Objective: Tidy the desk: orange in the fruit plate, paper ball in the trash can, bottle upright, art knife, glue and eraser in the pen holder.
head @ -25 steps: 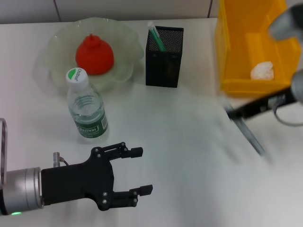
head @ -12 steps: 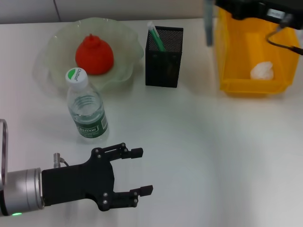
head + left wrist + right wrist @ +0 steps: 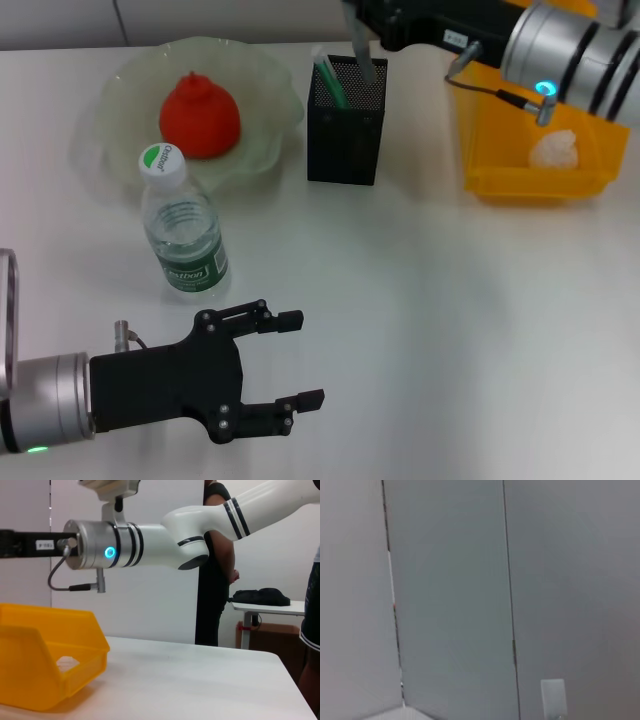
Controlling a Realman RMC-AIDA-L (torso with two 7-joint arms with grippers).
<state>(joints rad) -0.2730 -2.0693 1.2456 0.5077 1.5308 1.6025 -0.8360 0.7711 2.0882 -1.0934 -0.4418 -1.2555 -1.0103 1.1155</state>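
Two arms of mine are in the head view. My left gripper (image 3: 300, 360) hangs low over the table (image 3: 420, 330) at about 7 o'clock, its black fingers spread apart with nothing between them. My right gripper (image 3: 358, 22) reaches in from 1 o'clock, over the black mesh pen holder (image 3: 346, 130) at 12 o'clock. It holds a thin grey art knife (image 3: 360, 50) that points down into the holder's mouth; the fingers themselves are cut off by the top edge, so I cannot tell how they stand.

Inside the holder a green stick (image 3: 331, 82) leans, probably the glue. At 11 o'clock the orange (image 3: 200, 113) sits in the pale green fruit plate (image 3: 260, 140). Just beside the plate, toward me, the bottle (image 3: 183, 228) stands upright with its green and white cap on. At 2 o'clock the yellow bin (image 3: 500, 150) holds the white paper ball (image 3: 554, 150); my right forearm crosses above it and hides its far part.

The eraser I cannot find. My left wrist camera shows the yellow bin (image 3: 45, 660) and my right arm (image 3: 150, 540) over it; my right wrist camera shows only grey wall panels.
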